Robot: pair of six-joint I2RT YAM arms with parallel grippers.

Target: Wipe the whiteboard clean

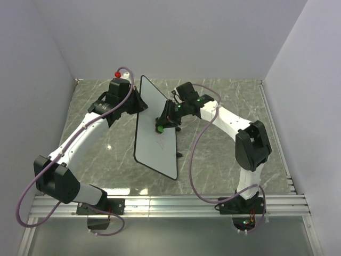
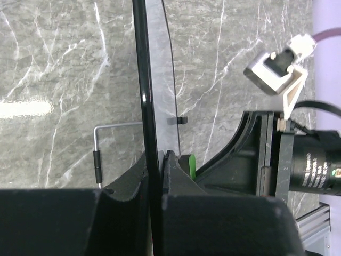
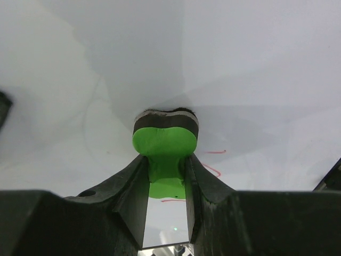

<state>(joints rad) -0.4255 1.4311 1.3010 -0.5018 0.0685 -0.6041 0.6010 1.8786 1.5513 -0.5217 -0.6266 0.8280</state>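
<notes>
The whiteboard [image 1: 155, 128] is a white board with a thin black frame, tilted up on its edge in the middle of the table. My left gripper [image 1: 139, 105] is shut on its upper left edge; in the left wrist view the black frame [image 2: 146, 90] runs between the jaws of that gripper [image 2: 158, 160]. My right gripper [image 1: 162, 124] is shut on a green eraser [image 1: 159, 128] and presses it against the board face. In the right wrist view the eraser [image 3: 165, 143] sits squeezed in that gripper [image 3: 166, 165], with faint red scribbles [image 3: 212, 169] on the board [image 3: 234, 74] beside and below it.
The table [image 1: 224, 154] is grey marble, closed in by white walls. A thin wire stand [image 2: 97, 154] lies on the table behind the board. An aluminium rail [image 1: 170, 205] runs along the near edge by the arm bases.
</notes>
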